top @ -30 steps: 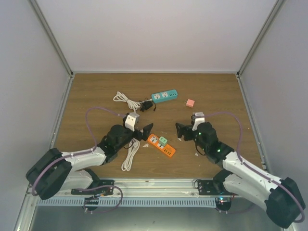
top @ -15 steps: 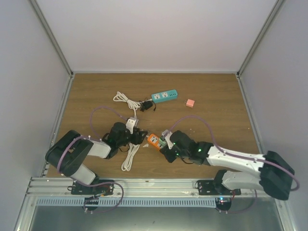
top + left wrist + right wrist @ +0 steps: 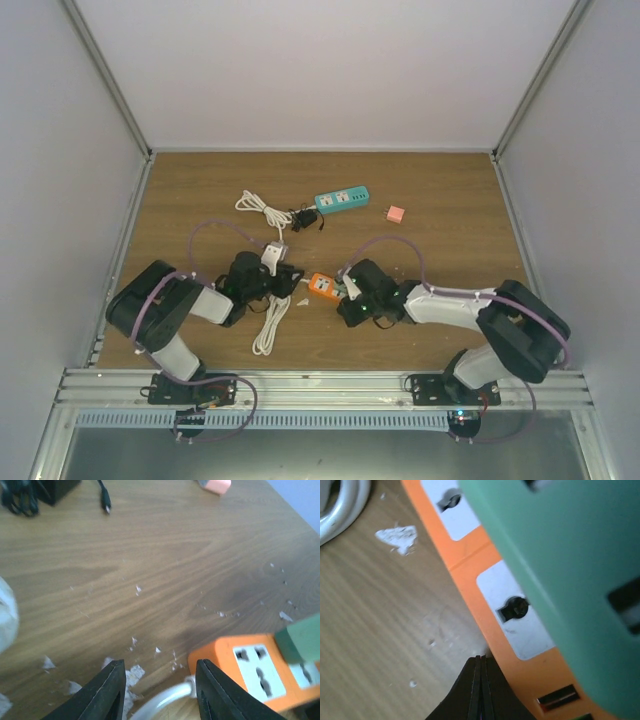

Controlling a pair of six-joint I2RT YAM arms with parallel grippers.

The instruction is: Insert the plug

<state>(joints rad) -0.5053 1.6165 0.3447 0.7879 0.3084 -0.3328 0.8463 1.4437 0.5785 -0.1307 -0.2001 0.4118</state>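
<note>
Two grippers flank an orange power strip (image 3: 321,287) lying at the middle of the wooden worktop (image 3: 450,190), a little toward its near edge. The green plug (image 3: 570,580) sits on top of the strip, on the stretch nearer the right arm. The right gripper (image 3: 481,672) is by far the closer tool. Its fingers are pressed together with nothing seen between them, their tip down at the strip's long side edge, and the plug lies just beyond that tip, across the strip's width. The left gripper (image 3: 160,666) waits off the strip's cord end, fingers spread and holding nothing; from there the plug lies further along, past a free socket (image 3: 255,662). The strip's long axis appears to slant from the left arm's side toward the near right corner, so any push on the plug would likely fall to the right arm.

From above, the right arm covers part of the plug and one end of the strip, leaving the other orange end showing. The right wrist camera sits so close that the plug is cropped and blurred, and whether its pins are seated cannot be told. A white cord (image 3: 268,325) lies coiled beside the left arm and seems to join the strip, though a finger partly hides the joint. A teal power strip (image 3: 342,200), a black adapter (image 3: 303,218) and a pink block (image 3: 396,214) lie well apart, toward the far edge.
</note>
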